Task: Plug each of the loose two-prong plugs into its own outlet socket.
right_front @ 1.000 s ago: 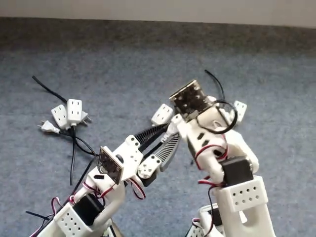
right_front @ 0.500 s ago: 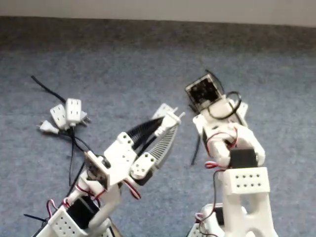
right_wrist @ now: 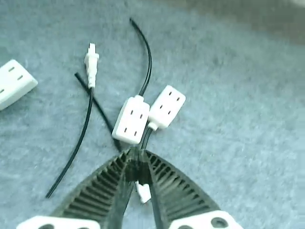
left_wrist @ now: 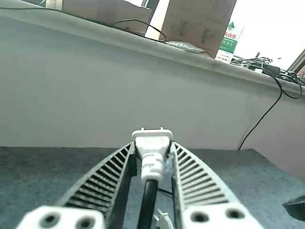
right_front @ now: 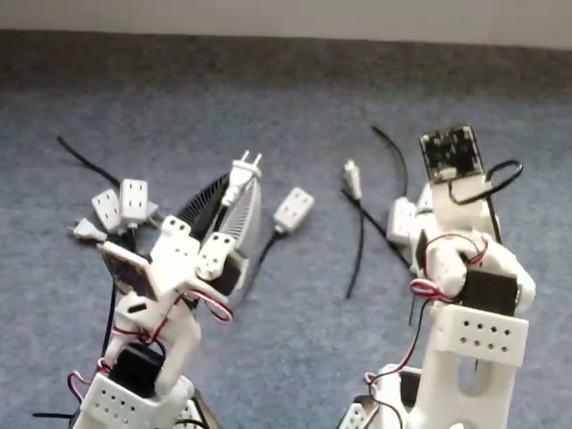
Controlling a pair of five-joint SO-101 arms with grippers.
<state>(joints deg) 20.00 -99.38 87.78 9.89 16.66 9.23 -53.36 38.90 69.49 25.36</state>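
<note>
From my station the grey carpet [right_front: 295,98] takes up most of the high view. The right arm [right_front: 469,313] stands in the lower right of that frame. The left arm [right_front: 152,295] stands in the lower left, leaning toward the centre.

My left gripper [right_front: 239,186] is clamped on a white two-prong plug [left_wrist: 151,151], left of centre in the high view. In the left wrist view the plug sits straight between the ribbed fingers [left_wrist: 107,176]. Its prongs point away from the wrist and its dark cable runs back between the fingers.

My right gripper [right_wrist: 136,156] points down at the carpet. Its tips are drawn together on nothing, well above the black cords [right_wrist: 143,140] that lead from two white outlets. A first outlet block [right_wrist: 132,119] and a second outlet block [right_wrist: 167,106] lie side by side, touching, at the centre of the right wrist view.

A single outlet socket [right_front: 293,207] lies at the centre of the high view, near the left gripper but apart from it. At the left of that frame an outlet cluster [right_front: 121,204] sits among black cable, with a third plug [right_front: 85,231] just below and left of it. A loose plug [right_front: 352,179] lies between the single outlet socket and the right arm, its cord trailing toward the bottom of the frame.

A small white piece [right_wrist: 143,192] shows between the right fingers nearer the wrist; I cannot make out what it is.
</note>
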